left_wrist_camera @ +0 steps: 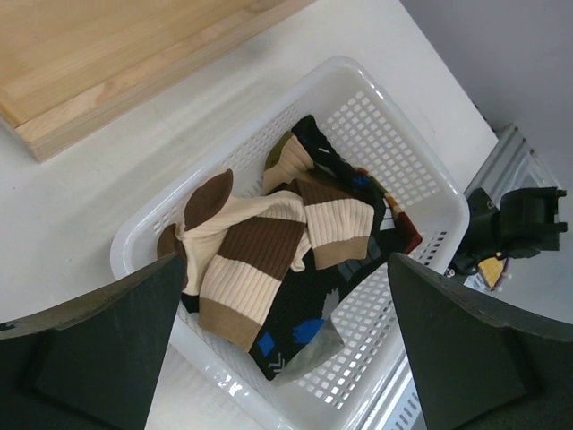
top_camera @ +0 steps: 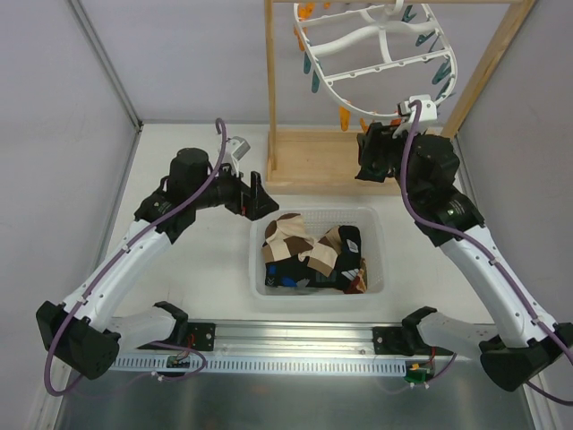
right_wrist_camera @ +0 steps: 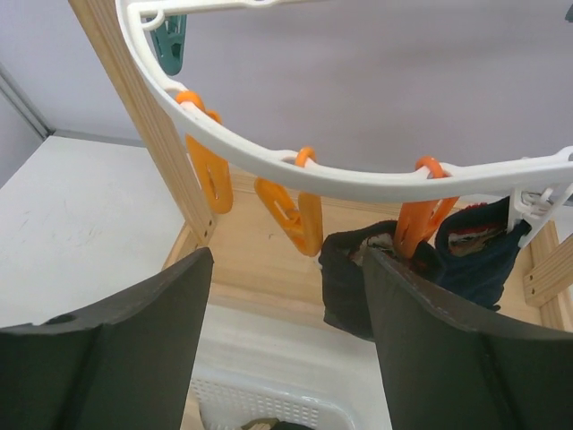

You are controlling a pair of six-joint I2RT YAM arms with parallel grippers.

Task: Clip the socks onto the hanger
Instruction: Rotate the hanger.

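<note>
Left gripper (left_wrist_camera: 286,291) wide apart, empty, above the socks (left_wrist_camera: 260,242); right gripper (right_wrist_camera: 286,269) parted, empty, beneath the hanger (right_wrist_camera: 358,182)

Socks (left_wrist_camera: 260,260) and hanger (right_wrist_camera: 358,182): colours
The socks are banded in tan, dark brown and cream; the hanger is white, with pegs (right_wrist_camera: 300,219) coloured orange and teal.

Socks (top_camera: 300,235) heaped in white basket (top_camera: 372,224), frame centre. Hanger (top_camera: 385,64) hangs upper right inside wooden frame (top_camera: 309,163). Right gripper (top_camera: 368,153) just below its lower rim.
</note>
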